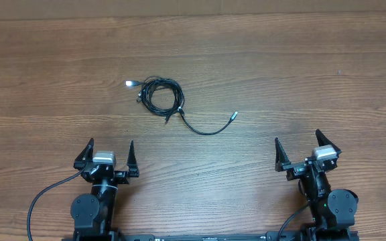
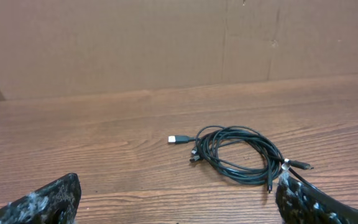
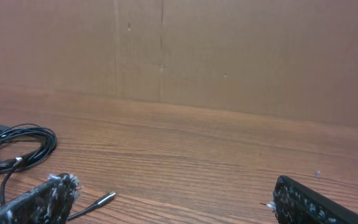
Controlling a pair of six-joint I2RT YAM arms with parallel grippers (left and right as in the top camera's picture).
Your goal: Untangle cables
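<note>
My left claw (image 1: 110,143) and right claw (image 1: 297,137) stand spread, empty; the cables (image 1: 161,97) ahead lie coiled, nothing yet untangled.

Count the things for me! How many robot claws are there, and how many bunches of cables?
Claws: 2, the left claw and the right claw, both open
Tangled bunch of cables: 1
Total: 3
</note>
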